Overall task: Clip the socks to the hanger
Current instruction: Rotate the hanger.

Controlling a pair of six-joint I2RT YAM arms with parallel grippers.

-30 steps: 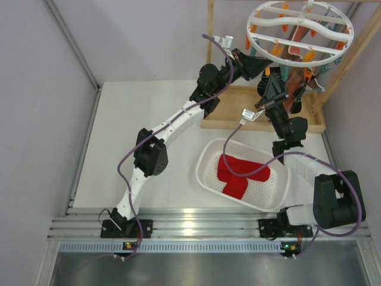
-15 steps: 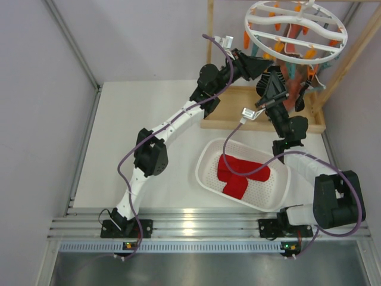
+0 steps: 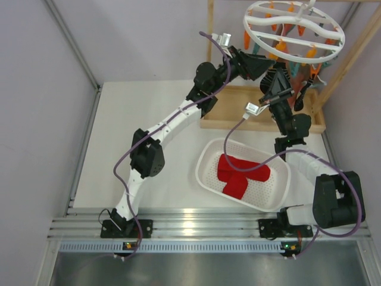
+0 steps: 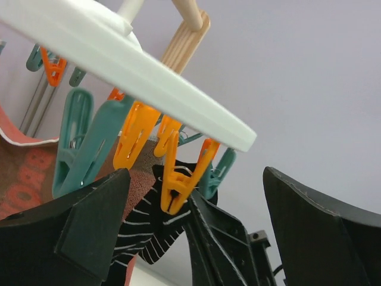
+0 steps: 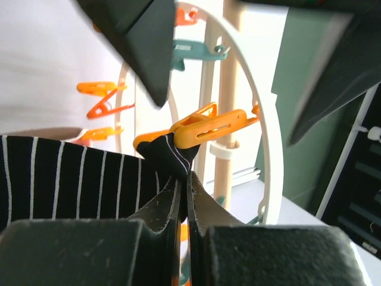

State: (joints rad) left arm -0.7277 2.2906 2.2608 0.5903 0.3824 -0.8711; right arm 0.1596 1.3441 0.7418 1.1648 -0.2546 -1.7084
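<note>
The round white plastic ring hanger (image 4: 149, 83) has swung slightly up and left, and the right tool (image 5: 183, 179) has risen beneath it.
The right tool is pinched together on the tip of a black sock with thin white stripes (image 5: 71, 173), just below the orange clip (image 5: 208, 128) biting it. The sock's long axis hangs down from that clip, stripes crossing it. The left tool (image 4: 195, 179) gapes wide beside the clip. Two red socks (image 3: 241, 173) lie in the white perforated basket (image 3: 205, 173) on the desk (image 3: 137, 113).

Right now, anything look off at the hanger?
One thing: the orange clip bites only the bunched tip of the striped sock, which the right gripper pinches just below. That hold looks thin.
</note>
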